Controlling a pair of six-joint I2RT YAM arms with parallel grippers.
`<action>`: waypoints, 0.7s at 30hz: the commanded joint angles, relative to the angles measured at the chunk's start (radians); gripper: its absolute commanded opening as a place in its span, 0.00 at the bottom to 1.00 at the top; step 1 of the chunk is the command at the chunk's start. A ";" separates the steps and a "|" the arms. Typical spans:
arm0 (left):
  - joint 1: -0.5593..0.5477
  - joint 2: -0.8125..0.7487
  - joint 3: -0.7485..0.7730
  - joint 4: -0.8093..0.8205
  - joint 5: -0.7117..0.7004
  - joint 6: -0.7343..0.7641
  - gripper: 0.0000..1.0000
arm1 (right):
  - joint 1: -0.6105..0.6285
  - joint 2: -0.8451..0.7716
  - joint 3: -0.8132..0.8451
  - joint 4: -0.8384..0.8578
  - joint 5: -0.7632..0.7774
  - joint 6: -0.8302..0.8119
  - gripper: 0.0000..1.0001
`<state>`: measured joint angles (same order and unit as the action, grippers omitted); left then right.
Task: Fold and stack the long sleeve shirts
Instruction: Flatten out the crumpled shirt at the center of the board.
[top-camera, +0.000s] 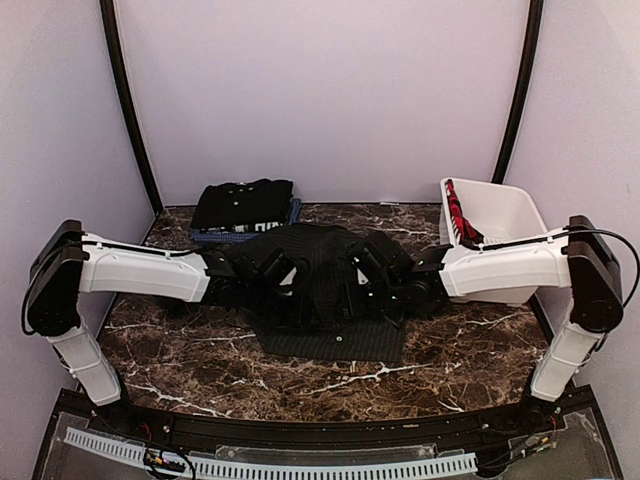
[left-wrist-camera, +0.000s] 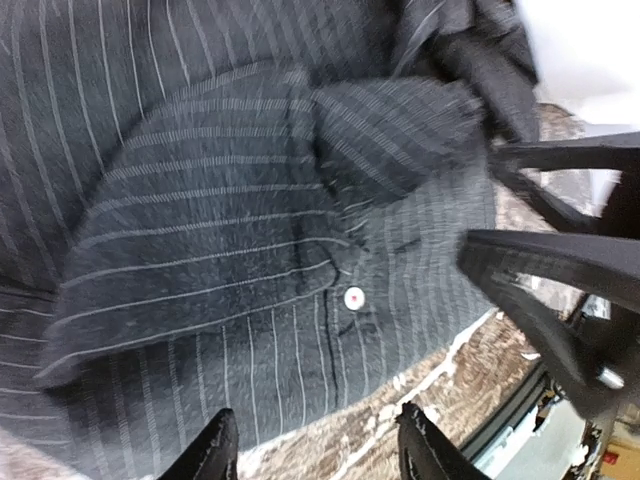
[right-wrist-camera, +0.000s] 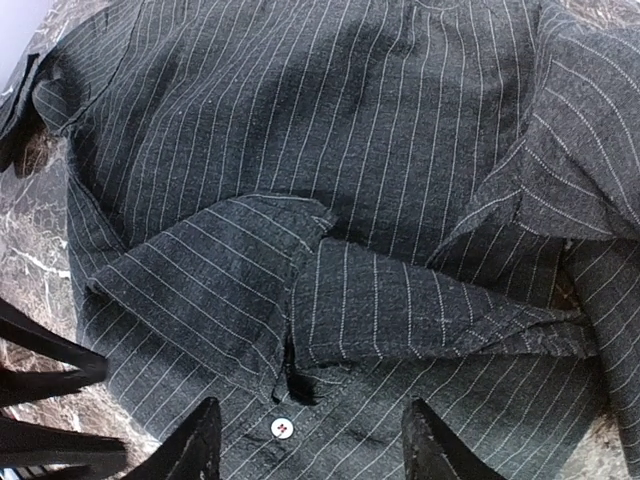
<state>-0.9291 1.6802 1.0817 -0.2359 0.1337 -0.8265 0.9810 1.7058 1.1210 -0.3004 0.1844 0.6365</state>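
The dark marble table (top-camera: 480, 370) carries everything. At its middle lies the pinstriped shirt (top-camera: 320, 290), spread flat, its hem toward me and both sleeves turned in over the body. Back right stands a white basket (top-camera: 500, 205) with something red and dark inside along its left side; I can't tell what. Back left sits the stack: a black shirt (top-camera: 243, 203) folded on top of a blue shirt (top-camera: 240, 232). Both wrists hover low over the pinstriped cloth, left jaws and right jaws each standing apart with nothing between them, fabric showing through the gap. I judge this shirt light, limp and a little slick: it will sag and slide when lifted, and a pinch through one layer will leave the folded sleeve (right-wrist-camera: 210, 290) behind. I would take it at the two side edges, or at the hem corners, catching every layer, and move both sides together so the fold lands square. The small white button (right-wrist-camera: 282, 428) just ahead of the right jaws marks stiffer cloth, a firmer place to bite. White lettering shows on the black shirt's edge, too small to read; no brand or label is legible anywhere.
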 joint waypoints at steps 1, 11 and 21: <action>-0.017 0.086 0.039 0.036 -0.050 -0.139 0.52 | 0.000 -0.042 -0.051 0.050 -0.009 0.097 0.56; -0.034 0.172 0.085 0.070 -0.165 -0.281 0.51 | -0.001 -0.202 -0.198 0.041 0.010 0.139 0.54; -0.036 0.206 0.104 0.089 -0.151 -0.326 0.20 | -0.001 -0.306 -0.291 0.045 0.029 0.156 0.52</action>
<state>-0.9581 1.8832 1.1496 -0.1486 -0.0162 -1.1347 0.9813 1.4517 0.8577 -0.2787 0.1871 0.7780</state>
